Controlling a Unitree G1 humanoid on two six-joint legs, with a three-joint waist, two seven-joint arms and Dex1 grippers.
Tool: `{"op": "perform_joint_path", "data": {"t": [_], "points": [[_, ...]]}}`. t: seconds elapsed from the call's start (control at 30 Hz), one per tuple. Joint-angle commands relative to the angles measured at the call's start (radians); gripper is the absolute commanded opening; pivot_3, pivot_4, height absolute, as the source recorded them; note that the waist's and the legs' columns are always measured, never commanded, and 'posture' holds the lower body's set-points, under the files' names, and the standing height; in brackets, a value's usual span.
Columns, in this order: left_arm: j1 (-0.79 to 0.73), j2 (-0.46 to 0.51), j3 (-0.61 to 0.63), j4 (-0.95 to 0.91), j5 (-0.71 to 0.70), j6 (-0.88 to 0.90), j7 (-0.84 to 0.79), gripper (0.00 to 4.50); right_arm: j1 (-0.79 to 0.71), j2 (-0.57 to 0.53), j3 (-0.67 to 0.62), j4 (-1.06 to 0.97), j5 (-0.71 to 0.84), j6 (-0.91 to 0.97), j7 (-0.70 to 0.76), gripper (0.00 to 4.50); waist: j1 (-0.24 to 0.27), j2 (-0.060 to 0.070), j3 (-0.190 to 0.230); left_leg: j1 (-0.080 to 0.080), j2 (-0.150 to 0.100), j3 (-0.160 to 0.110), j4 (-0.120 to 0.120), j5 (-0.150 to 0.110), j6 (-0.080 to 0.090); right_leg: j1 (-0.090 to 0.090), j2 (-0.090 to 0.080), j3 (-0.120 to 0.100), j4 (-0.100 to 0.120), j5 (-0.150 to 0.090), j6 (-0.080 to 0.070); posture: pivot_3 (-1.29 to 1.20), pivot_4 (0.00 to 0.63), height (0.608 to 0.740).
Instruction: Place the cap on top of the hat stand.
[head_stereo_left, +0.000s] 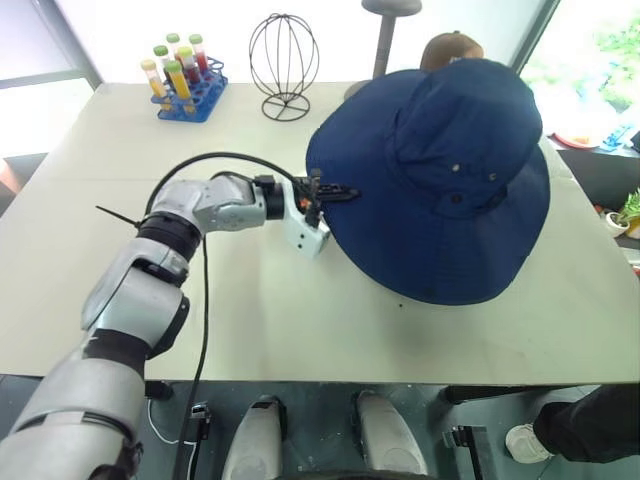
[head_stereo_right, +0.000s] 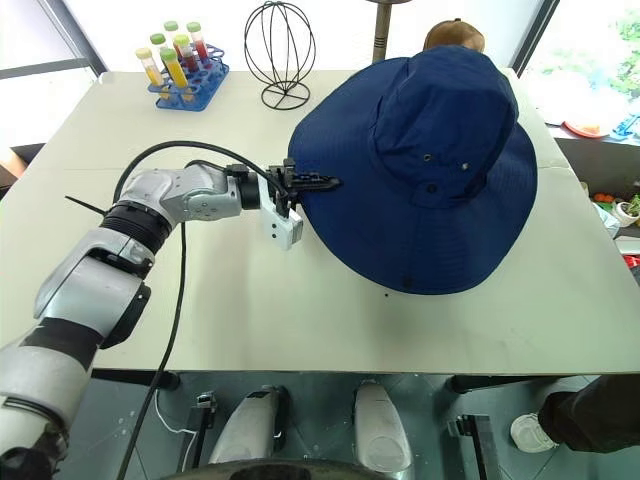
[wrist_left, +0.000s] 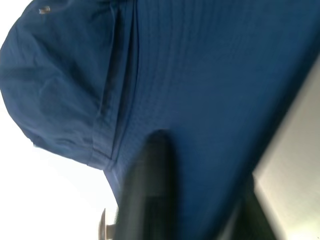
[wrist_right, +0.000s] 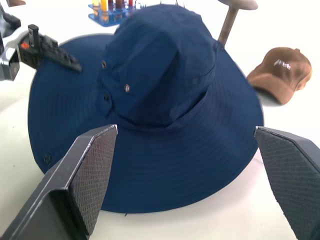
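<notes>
The navy cap (head_stereo_left: 440, 180) stands crown up on the right half of the table (head_stereo_left: 280, 310). Its wide brim is tilted, and the near edge droops toward the tabletop. The hat stand is hidden; I cannot tell what holds the crown up. My left gripper (head_stereo_left: 335, 190) reaches level from the left to the brim's left edge. Its fingers (wrist_left: 150, 195) are nearly closed, with the blue brim (wrist_left: 210, 125) running between them. My right gripper (wrist_right: 185, 175) is open, its two pads (wrist_right: 95, 170) spread wide and empty, hanging in front of the cap (wrist_right: 160, 80).
A small brown cap (head_stereo_left: 452, 45) lies behind the navy one, beside a grey pedestal stand (head_stereo_left: 385, 40). A black wire globe form (head_stereo_left: 283, 65) and a blue rack of test tubes (head_stereo_left: 185, 85) stand at the back left. A person's shoe (head_stereo_left: 525, 442) shows on the floor at the right.
</notes>
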Motion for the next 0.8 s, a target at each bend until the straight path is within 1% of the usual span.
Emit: {"op": "perform_joint_path", "data": {"t": [0.03,0.07,0.1,0.13,0.27,0.4,0.47,0.53,0.63,0.67,0.7,0.77,0.8], "points": [[-0.015,0.009,0.017,-0.015,-0.074,-0.008,-0.034,3.01,0.000,-0.003,-0.025,0.018,-0.013,-0.033,0.009,4.50,0.000,0.000,0.000,0.000,0.000,0.000,0.000,0.000,0.000,0.000,0.000,0.000,0.000,0.000,0.000,0.00,0.150,0.740],[-0.014,0.011,0.019,-0.017,-0.088,-0.007,-0.044,3.47,0.000,-0.003,-0.019,0.023,-0.017,-0.039,0.009,4.50,0.000,0.000,0.000,0.000,0.000,0.000,0.000,0.000,0.000,0.000,0.000,0.000,0.000,0.000,0.000,0.00,0.150,0.740],[-0.012,0.015,0.023,-0.020,-0.103,-0.005,-0.056,4.07,0.001,-0.002,-0.013,0.027,-0.020,-0.045,0.011,4.50,0.000,0.000,0.000,0.000,0.000,0.000,0.000,0.000,0.000,0.000,0.000,0.000,0.000,0.000,0.000,0.00,0.150,0.740],[-0.010,0.019,0.026,-0.023,-0.118,-0.002,-0.067,4.48,0.002,-0.002,-0.008,0.030,-0.022,-0.050,0.013,4.50,0.000,0.000,0.000,0.000,0.000,0.000,0.000,0.000,0.000,0.000,0.000,0.000,0.000,0.000,0.000,0.00,0.150,0.740],[0.020,0.059,0.042,-0.053,-0.207,-0.003,-0.146,4.48,-0.005,-0.007,0.023,0.051,-0.028,-0.074,0.019,4.50,-0.003,0.000,0.000,0.000,0.000,0.000,0.000,0.000,0.000,0.000,0.000,0.000,0.000,0.000,0.000,0.00,0.150,0.740],[0.084,0.132,0.050,-0.116,-0.321,0.001,-0.263,4.48,-0.020,-0.023,0.061,0.092,-0.036,-0.106,0.026,4.50,-0.003,0.000,0.000,0.001,0.000,0.000,-0.001,0.000,0.000,0.000,0.000,0.000,0.000,0.000,0.000,0.00,0.150,0.740],[0.145,0.190,0.053,-0.174,-0.433,0.024,-0.361,4.48,-0.028,-0.033,0.083,0.121,-0.048,-0.126,0.035,4.50,-0.005,0.001,0.000,0.001,0.000,0.000,-0.001,0.000,0.000,0.000,0.000,0.000,0.000,0.000,0.000,0.00,0.150,0.740],[0.224,0.253,0.067,-0.264,-0.589,0.099,-0.483,4.48,-0.036,-0.042,0.113,0.152,-0.060,-0.150,0.043,4.50,-0.005,0.001,0.000,0.001,0.000,0.000,-0.001,0.000,0.000,0.000,0.000,0.000,0.001,0.000,-0.001,0.00,0.150,0.740],[0.346,0.337,0.108,-0.441,-0.817,0.296,-0.663,4.48,-0.054,-0.051,0.150,0.191,-0.072,-0.178,0.052,4.50,-0.003,0.001,0.000,0.001,0.000,0.000,-0.001,0.000,0.000,0.000,0.000,0.000,0.001,0.000,-0.001,0.00,0.150,0.740],[0.392,0.375,0.135,-0.519,-0.909,0.410,-0.724,4.48,-0.061,-0.054,0.162,0.204,-0.074,-0.186,0.055,4.50,-0.003,0.001,0.000,0.001,0.000,0.000,0.000,0.000,0.000,0.000,0.000,0.000,0.002,0.000,-0.001,0.00,0.150,0.740],[0.431,0.408,0.168,-0.594,-0.994,0.543,-0.773,4.48,-0.069,-0.058,0.172,0.215,-0.077,-0.192,0.058,4.50,-0.004,0.001,0.000,0.001,0.000,0.000,0.000,0.000,0.000,0.000,0.000,0.000,0.002,0.000,-0.001,0.00,0.150,0.740],[0.489,0.507,0.242,-0.743,-1.217,0.945,-0.891,4.48,-0.086,-0.069,0.190,0.237,-0.080,-0.201,0.068,4.50,-0.003,0.001,0.000,0.001,0.001,0.000,0.000,0.000,0.000,0.000,0.000,0.000,0.002,0.000,-0.001,0.00,0.150,0.740],[0.503,0.545,0.286,-0.796,-1.322,1.094,-0.936,4.48,-0.094,-0.073,0.197,0.246,-0.080,-0.204,0.074,4.50,-0.005,0.001,0.000,0.001,0.001,0.000,0.000,0.000,0.000,0.000,0.000,0.000,0.003,0.000,-0.001,0.00,0.150,0.740]]}}
